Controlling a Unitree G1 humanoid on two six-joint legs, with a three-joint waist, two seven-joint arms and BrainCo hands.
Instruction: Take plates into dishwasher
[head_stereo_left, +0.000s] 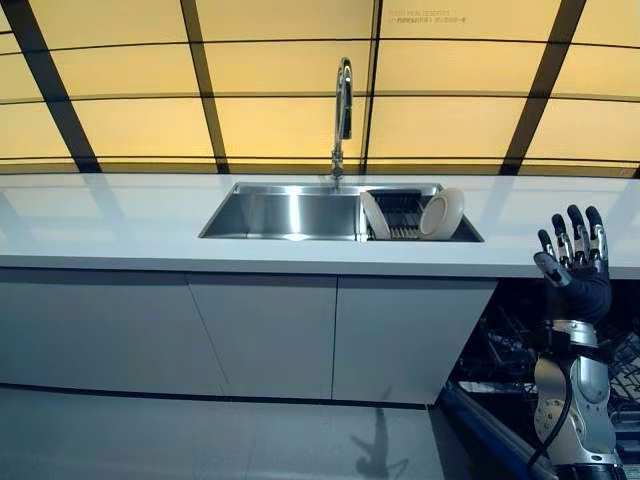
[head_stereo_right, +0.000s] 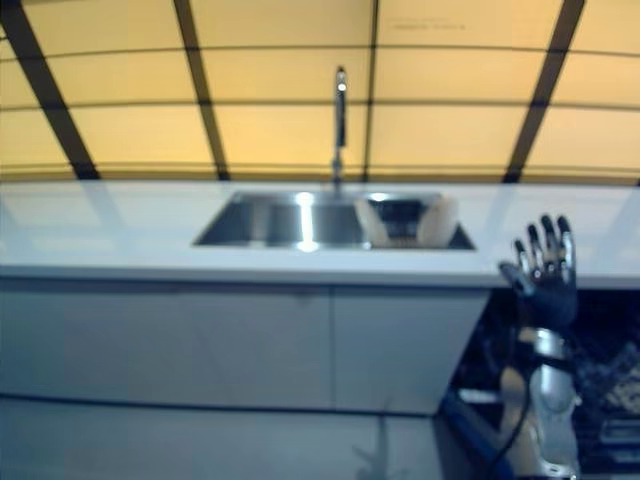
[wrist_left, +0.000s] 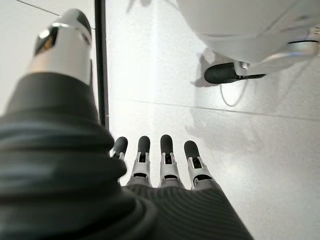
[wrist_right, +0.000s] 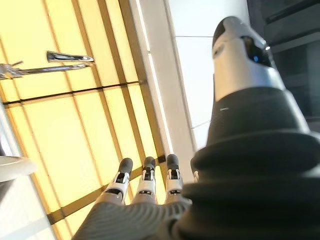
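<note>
While the right hand (head_stereo_left: 572, 262) stands raised at the near edge of the bench (head_stereo_left: 120, 225), its fingers (head_stereo_left: 575, 228) straight, spread and holding nothing, the plates sit up and to the left of those fingertips, across the bench top and inside the sink (head_stereo_left: 290, 213). Two show there: a white plate (head_stereo_left: 443, 213) leaning on edge in the dark rack at the sink's right end, and a second plate (head_stereo_left: 374, 215) tilted just beyond it, farther from the fingers. Both stand roughly upright, so their faces run across the reach and the nearer rim is what the fingers would meet first. The open dishwasher (head_stereo_left: 505, 345) lies directly below and behind the right hand, under the bench, its racks dim and hard to read, perhaps already part-loaded. The left hand (wrist_left: 160, 170) shows only in its own wrist view, fingers straight and empty, pointed down at the floor and well away from the sink. The right hand is plainly the nearer one, and the coming reach probably calls for it to travel forward and leftward over the bench edge to the white plate.
</note>
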